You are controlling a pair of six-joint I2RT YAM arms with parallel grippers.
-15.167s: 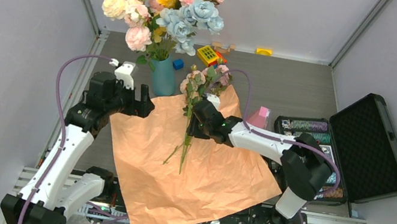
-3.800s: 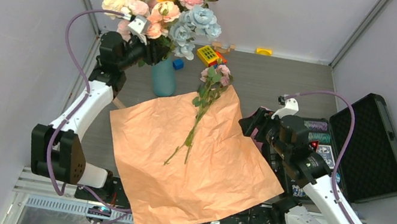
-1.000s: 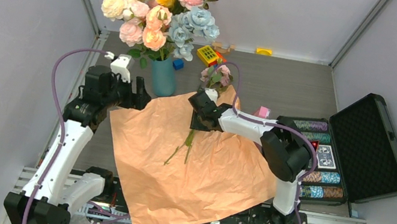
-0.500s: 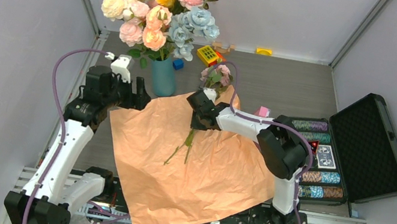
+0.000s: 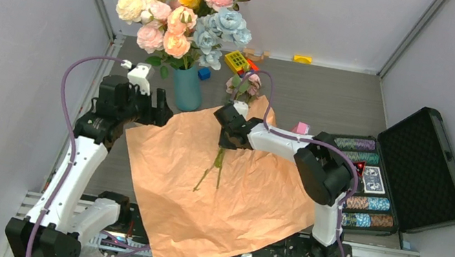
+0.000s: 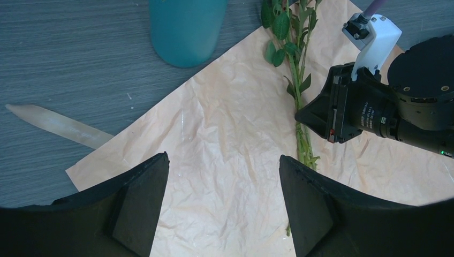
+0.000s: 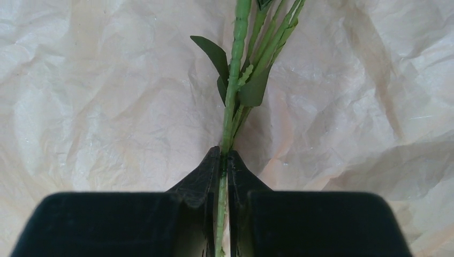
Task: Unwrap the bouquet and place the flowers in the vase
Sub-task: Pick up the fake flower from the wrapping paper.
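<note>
— What's new?
— The right fingers (image 7: 203, 176) have just pinched shut on the stems (image 7: 235, 80) of the flowers (image 5: 244, 84) lying on the paper (image 5: 234, 199). The cut ends have swung a little.
— And the left?
— The left fingers (image 6: 136, 209) hang wide open and empty near the vase (image 6: 184, 29) on the tabletop (image 6: 64, 53), unchanged.
— Meaning?
— The grip looks made. I'd expect the right fingers to open and grip the stems again next.

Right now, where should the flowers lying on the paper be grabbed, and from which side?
Grip the flowers mid-stem, below the leaves, coming straight down: the thin stems lie along the paper, clear on both sides. The right gripper pinches there.
</note>
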